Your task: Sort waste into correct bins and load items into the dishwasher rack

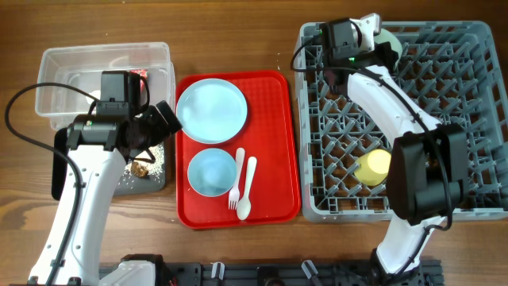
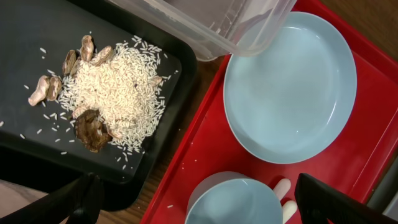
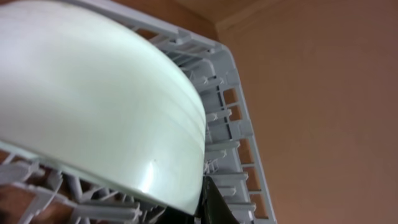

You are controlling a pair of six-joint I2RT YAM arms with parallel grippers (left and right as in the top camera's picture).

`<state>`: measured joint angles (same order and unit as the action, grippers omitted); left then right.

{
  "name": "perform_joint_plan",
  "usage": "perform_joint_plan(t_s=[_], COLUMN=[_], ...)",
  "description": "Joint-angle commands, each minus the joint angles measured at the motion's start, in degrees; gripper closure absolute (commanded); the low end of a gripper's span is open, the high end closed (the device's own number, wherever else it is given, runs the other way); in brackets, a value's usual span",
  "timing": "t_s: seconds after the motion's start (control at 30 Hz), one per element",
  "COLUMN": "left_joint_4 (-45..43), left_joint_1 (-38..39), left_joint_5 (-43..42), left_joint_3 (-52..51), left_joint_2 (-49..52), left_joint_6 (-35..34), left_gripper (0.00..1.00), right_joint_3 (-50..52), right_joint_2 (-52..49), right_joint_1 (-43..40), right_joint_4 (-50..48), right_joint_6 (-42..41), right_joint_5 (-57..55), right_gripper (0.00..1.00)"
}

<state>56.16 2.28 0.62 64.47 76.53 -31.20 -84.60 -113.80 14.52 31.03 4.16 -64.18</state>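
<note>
My left gripper [image 1: 168,119] [image 2: 202,198] is open and empty, well above the seam between the black tray [image 1: 156,181] [image 2: 37,37] and the red serving tray. Beige food scraps [image 1: 143,168] [image 2: 109,93] lie in the black tray. The light blue bowl [image 1: 212,171] [image 2: 233,202] sits between my left fingers' line, below them. The light blue plate [image 1: 211,110] [image 2: 289,93], white fork [image 1: 236,179] and spoon [image 1: 248,187] lie on the red tray. My right gripper [image 1: 379,49] [image 3: 202,199] grips the pale green bowl [image 1: 386,37] [image 3: 93,93] by its rim at the dishwasher rack's [image 1: 476,119] far edge. A yellow cup [image 1: 373,168] stands in the rack.
The clear tub [image 1: 55,63] [image 2: 249,25] stands at the back left with a red wrapper [image 1: 141,74] inside; its corner overhangs the plate's edge in the left wrist view. The red serving tray [image 1: 278,143] [image 2: 199,137] lies between the bins and the rack.
</note>
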Motion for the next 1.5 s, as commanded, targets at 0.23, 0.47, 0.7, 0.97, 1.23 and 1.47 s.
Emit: perform_joint_plan(t_s=[0.23, 0.47, 0.7, 0.97, 1.23, 1.47], left_joint_4=[-0.2, -0.2, -0.2, -0.1, 0.1, 0.1], left_joint_1=[-0.3, -0.3, -0.3, -0.3, -0.3, -0.3], left_joint_5=[0.9, 0.9, 0.9, 0.8, 0.7, 0.7], left_joint_3=[0.2, 0.2, 0.2, 0.2, 0.2, 0.2], left_joint_2=[-0.8, -0.8, -0.8, -0.8, -0.8, -0.8], left_joint_6=[-0.8, -0.8, -0.8, -0.8, -0.8, -0.8], left_gripper=[0.00, 0.00, 0.00, 0.00, 0.00, 0.00], right_joint_3=[-0.2, -0.2, -0.2, -0.2, -0.2, -0.2], right_joint_2=[11.5, 21.3, 14.3, 6.3, 6.3, 6.3], right_joint_1=[0.7, 0.7, 3.9, 5.4, 5.4, 5.4], right_joint_4=[10.8, 18.2, 27.1, 28.3, 30.1, 29.0], right_joint_6=[-7.6, -7.2, -7.1, -18.0, -25.9, -25.2], right_joint_5=[31.4, 80.9, 87.7, 73.1, 60.8, 58.6], right_gripper=[0.48, 0.67, 0.69, 0.79, 0.78, 0.78])
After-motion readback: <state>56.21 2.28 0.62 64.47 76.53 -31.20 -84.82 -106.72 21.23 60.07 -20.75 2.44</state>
